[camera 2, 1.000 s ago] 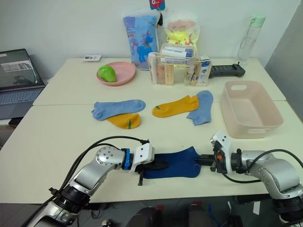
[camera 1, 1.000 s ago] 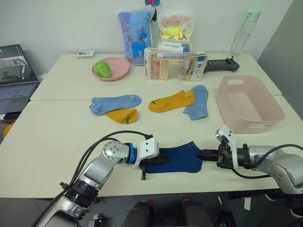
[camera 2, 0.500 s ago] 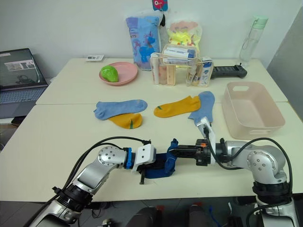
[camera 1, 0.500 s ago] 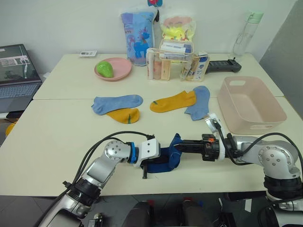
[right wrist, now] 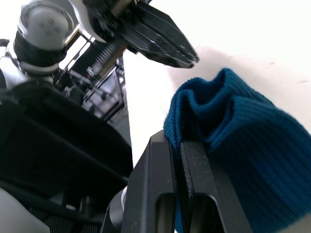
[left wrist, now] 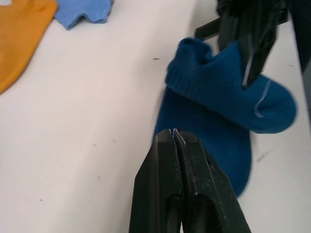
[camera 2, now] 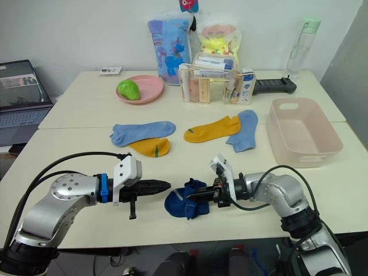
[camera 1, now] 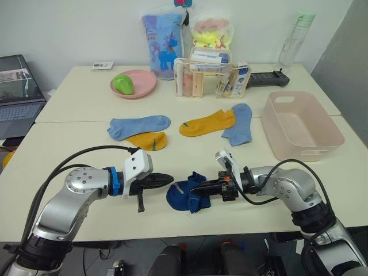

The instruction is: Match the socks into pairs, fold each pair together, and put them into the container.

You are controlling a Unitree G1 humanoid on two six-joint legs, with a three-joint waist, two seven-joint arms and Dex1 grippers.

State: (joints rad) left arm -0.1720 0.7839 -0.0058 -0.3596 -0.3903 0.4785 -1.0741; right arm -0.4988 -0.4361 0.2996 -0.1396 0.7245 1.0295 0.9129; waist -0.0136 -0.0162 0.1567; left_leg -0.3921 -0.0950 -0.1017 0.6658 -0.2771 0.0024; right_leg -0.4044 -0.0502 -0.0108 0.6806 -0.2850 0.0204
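A dark navy sock (camera 1: pixel 185 196) lies folded over on itself near the table's front edge. My right gripper (camera 1: pixel 191 188) is shut on its upper fold, and the right wrist view shows the knit bunched around the fingers (right wrist: pixel 194 160). My left gripper (camera 1: pixel 171 179) is shut and empty, a short way left of the navy sock (left wrist: pixel 218 111) and not touching it. Further back lie a light blue sock (camera 1: pixel 140 125) over a mustard sock (camera 1: pixel 147 140), and a second mustard sock (camera 1: pixel 207 123) beside a second light blue sock (camera 1: pixel 239 123). The pale pink container (camera 1: pixel 313 153) stands empty at the right.
At the back stand a pink plate (camera 1: pixel 144 86) with a green object, a clear organizer box (camera 1: pixel 207 80), two printed bags, a bottle (camera 1: pixel 290 40) and a black device (camera 1: pixel 267 77). A laptop (camera 1: pixel 17 86) sits at the far left.
My right gripper has pulled one end of the navy sock leftward, folding it into a bundle. My left gripper has let go of the sock and drawn back to the left.
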